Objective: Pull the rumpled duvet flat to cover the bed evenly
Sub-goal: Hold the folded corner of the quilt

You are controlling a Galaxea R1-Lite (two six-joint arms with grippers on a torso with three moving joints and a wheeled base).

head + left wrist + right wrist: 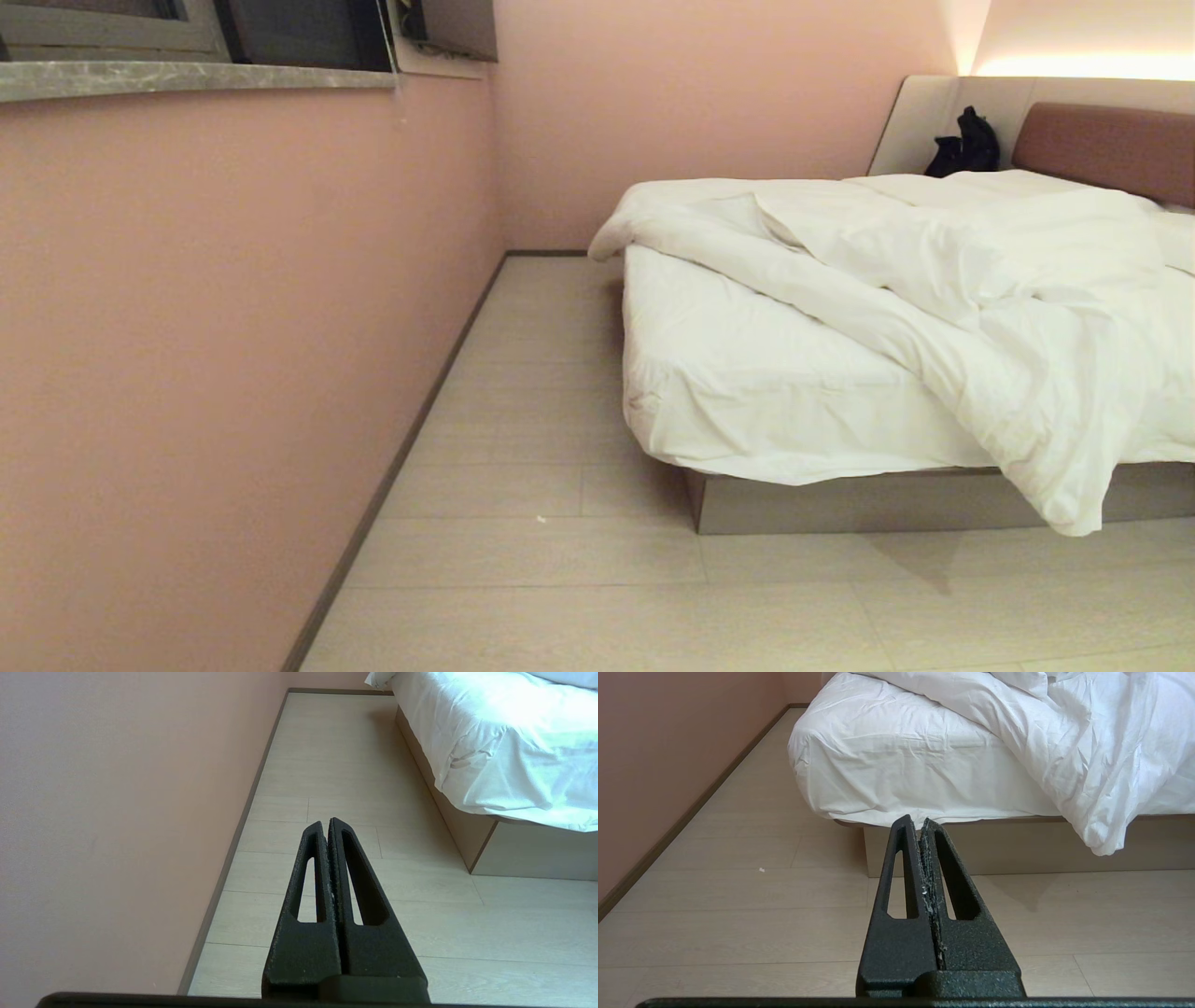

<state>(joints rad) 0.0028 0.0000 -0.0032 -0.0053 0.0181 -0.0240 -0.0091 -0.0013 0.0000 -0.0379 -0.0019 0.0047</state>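
The duvet (943, 280) lies rumpled on the bed (747, 383), bunched diagonally, leaving the near left corner of the mattress sheet bare; one fold hangs over the foot edge toward the floor (579, 579). Left claw (325, 822) and right claw (915, 820): fully closed, empty, above the floor, apart from the bed.

We see a strip of bare floor (523, 411) running between the pink wall (233, 355) and the bed (840, 504), wide enough for an arm to pass along the bed's side. The near corner of the mattress lies uncovered and reachable from above. The duvet (980, 280) is bunched diagonally, one fold spilling over the foot edge and blocking that stretch. A black bag (966, 145) stands by the headboard (1102, 149).
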